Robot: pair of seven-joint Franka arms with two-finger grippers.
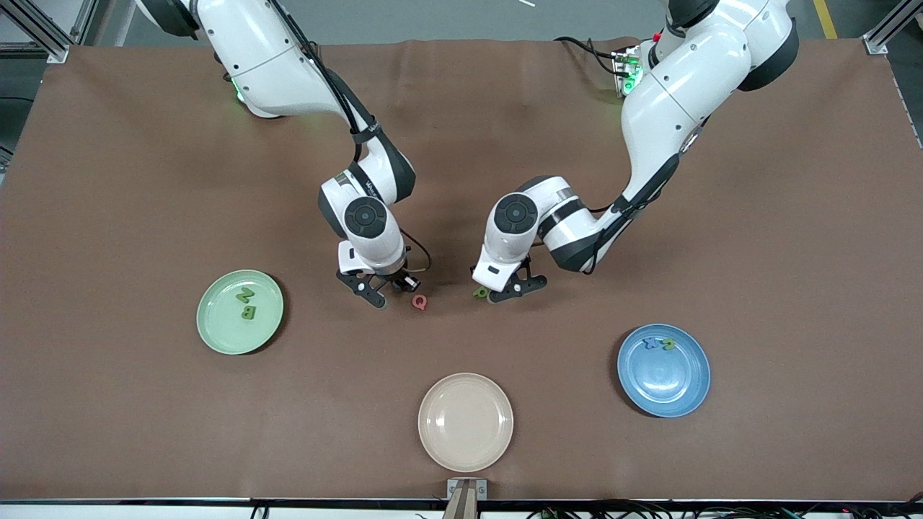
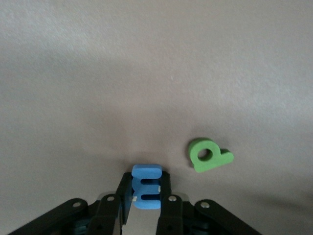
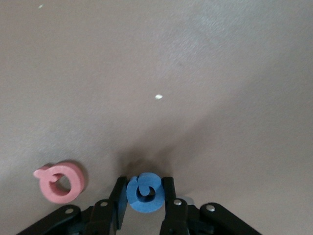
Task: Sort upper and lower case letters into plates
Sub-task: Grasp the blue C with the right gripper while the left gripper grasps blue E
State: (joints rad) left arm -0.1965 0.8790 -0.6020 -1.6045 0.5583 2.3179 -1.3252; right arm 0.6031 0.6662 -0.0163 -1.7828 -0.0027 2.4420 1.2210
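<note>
Both claws are down at mid-bench: the left claw (image 2: 145,203) pinches a blue m (image 2: 146,186), the right claw (image 3: 143,205) a blue curled letter (image 3: 143,193). Thin foam could twist loose on the lift. The green plate (image 1: 216,331) and blue plate (image 1: 681,396) wait nearer the camera. Only the wrist views show these grips; the front view hides them.
</note>
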